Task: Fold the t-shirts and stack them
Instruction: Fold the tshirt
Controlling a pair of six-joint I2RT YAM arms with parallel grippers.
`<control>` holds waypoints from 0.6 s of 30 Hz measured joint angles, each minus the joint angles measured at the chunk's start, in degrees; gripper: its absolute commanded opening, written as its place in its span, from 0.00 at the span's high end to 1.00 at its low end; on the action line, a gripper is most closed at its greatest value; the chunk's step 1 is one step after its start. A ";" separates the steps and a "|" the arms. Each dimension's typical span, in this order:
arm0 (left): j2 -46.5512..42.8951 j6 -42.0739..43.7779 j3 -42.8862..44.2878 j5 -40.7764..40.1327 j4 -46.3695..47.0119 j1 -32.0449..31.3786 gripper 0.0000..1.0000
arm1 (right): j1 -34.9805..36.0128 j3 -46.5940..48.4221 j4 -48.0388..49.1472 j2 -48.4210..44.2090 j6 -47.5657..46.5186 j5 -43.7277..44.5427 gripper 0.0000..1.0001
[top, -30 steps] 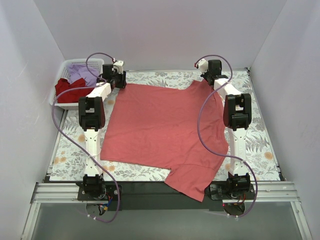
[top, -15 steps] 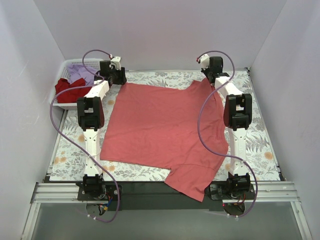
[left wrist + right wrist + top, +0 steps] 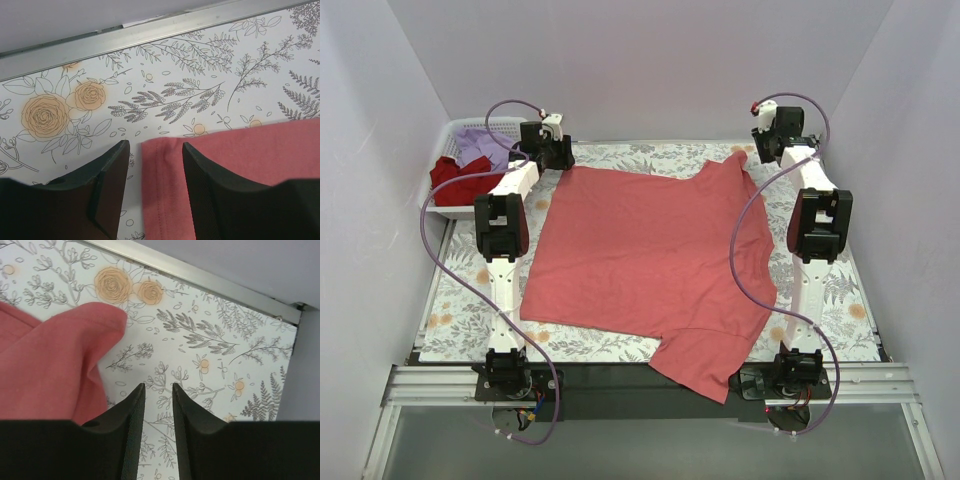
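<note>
The large coral-red t-shirt (image 3: 650, 250) lies spread on the table, with one sleeve hanging over the near edge. My left gripper (image 3: 558, 158) is open at the shirt's far left corner. In the left wrist view it (image 3: 155, 147) has one finger on either side of the hem (image 3: 160, 190). My right gripper (image 3: 765, 140) is off the shirt, beyond its far right corner. In the right wrist view it (image 3: 158, 386) is slightly open and empty over the floral cloth, with the shirt's bunched corner (image 3: 60, 355) to its left. The darker red t-shirt (image 3: 455, 180) and the lavender t-shirt (image 3: 480, 145) lie in the basket.
The white lattice basket (image 3: 448, 211) stands at the far left beside the wall. The grey-and-orange floral cloth (image 3: 830, 290) covers the table. A metal rail (image 3: 150, 32) runs along the table's back edge, and white walls close in on three sides.
My right gripper has let go of the shirt's far right corner and moved right and back, off the shirt. The left gripper has hardly moved.
</note>
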 measured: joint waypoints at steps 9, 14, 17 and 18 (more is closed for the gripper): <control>0.00 -0.07 -0.17 0.09 -0.35 0.00 0.52 | 0.39 0.00 -7.48 -0.22 3.30 -8.52 0.62; 0.00 0.15 -0.26 0.20 -0.92 0.00 0.50 | 1.01 -0.35 -9.29 0.07 3.56 -9.40 0.62; 0.00 0.17 -0.39 0.35 -1.16 0.00 0.49 | 0.90 -1.25 -10.12 0.07 3.72 -9.49 0.62; 0.00 0.17 -0.39 0.37 -1.27 -0.02 0.49 | 0.87 -1.53 -10.34 0.13 3.72 -9.40 0.63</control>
